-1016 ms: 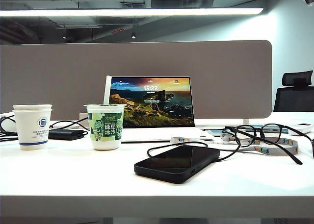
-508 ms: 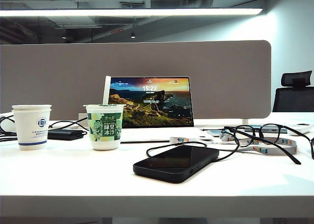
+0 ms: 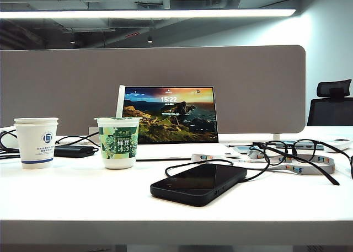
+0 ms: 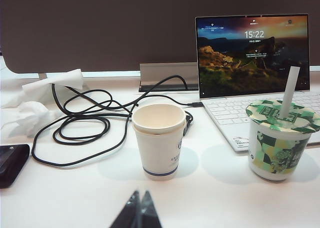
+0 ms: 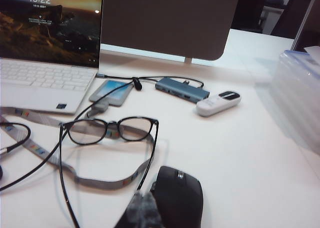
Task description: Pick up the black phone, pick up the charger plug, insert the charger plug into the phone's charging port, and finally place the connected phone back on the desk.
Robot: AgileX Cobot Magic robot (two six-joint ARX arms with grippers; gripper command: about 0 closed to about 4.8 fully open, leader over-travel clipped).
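The phone [image 3: 199, 183] lies flat on the table [image 3: 83, 199] in front of the laptop [image 3: 170, 115], a black cable [image 3: 185, 164] looping behind it; whether the plug is seated cannot be told; both end effectors, left [image 4: 138, 211] and right [image 5: 142, 210], sit closed and empty, low before the laptop; glasses [image 3: 292, 150] crowd the phone's right side, cups its left; its near edge is free.

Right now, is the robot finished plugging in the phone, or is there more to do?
It looks finished. The black phone lies flat on the desk with the black cable running to its far end, though the plug itself is hidden. Nothing is in hand: the left gripper is shut and empty near the paper cup, the right gripper shut and empty beside the mouse. Nothing seems left.
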